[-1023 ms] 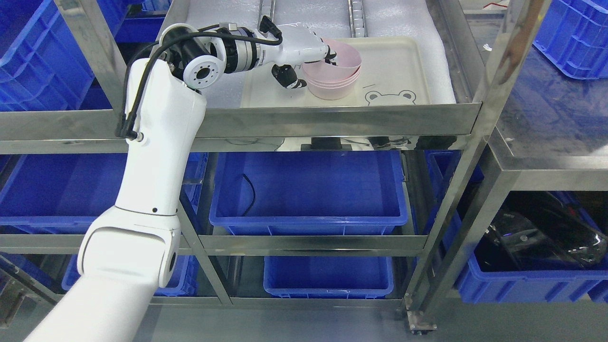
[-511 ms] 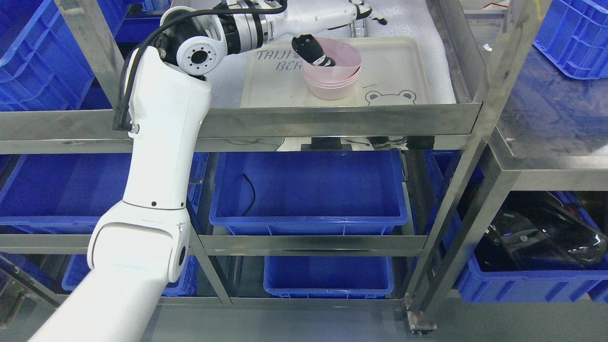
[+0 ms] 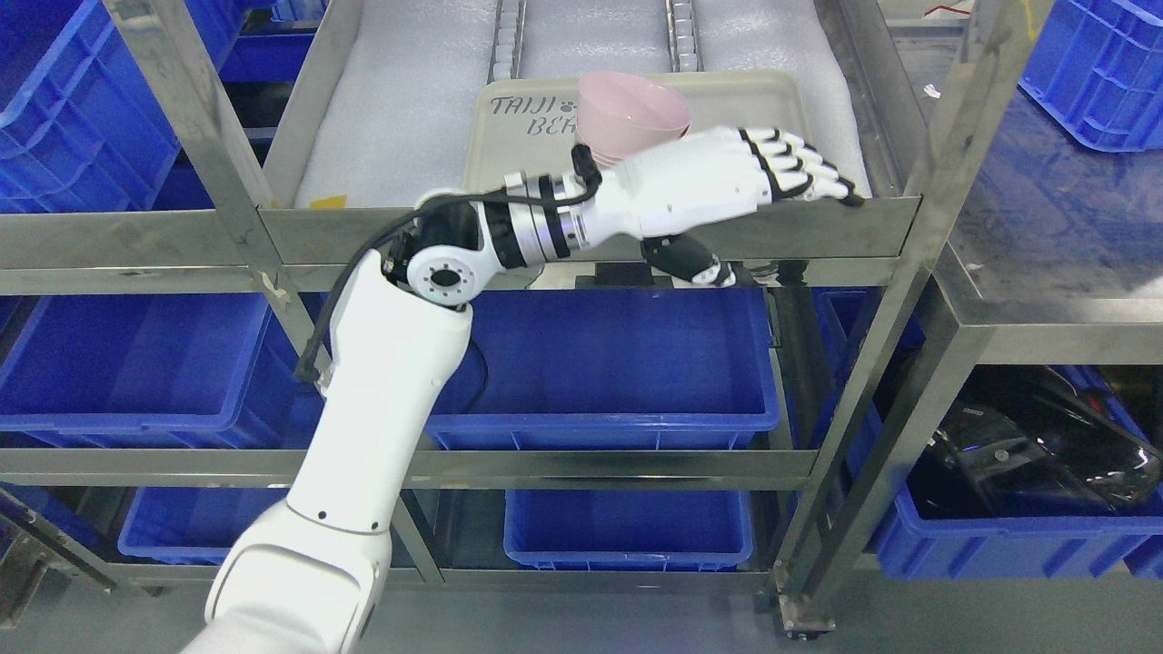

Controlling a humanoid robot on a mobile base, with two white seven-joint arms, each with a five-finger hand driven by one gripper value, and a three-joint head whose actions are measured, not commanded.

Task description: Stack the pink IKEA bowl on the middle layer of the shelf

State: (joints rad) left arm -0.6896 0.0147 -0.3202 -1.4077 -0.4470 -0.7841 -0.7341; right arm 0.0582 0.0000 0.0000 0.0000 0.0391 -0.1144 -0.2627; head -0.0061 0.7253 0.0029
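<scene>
Steel shelf (image 3: 581,227) rails frame what we see, with blue bins (image 3: 600,363) below the tray (image 3: 763,109). On the tray's middle part sit the pink bowls (image 3: 631,113), nested, just right of print that we read as "TAIJI" over "BE". Our left hand (image 3: 727,173) hangs in front of the tray's near edge, fingers (image 3: 800,168) stretched out flat, grasping nothing.

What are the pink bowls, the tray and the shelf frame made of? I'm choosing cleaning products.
Pink bowls: likely smooth matte plastic, with thin, evenly coloured walls. Tray: cream, probably plastic, with moulded rim and printed lettering. Shelf frame: polished metal, seemingly stainless steel, showing mirror-like reflections.
</scene>
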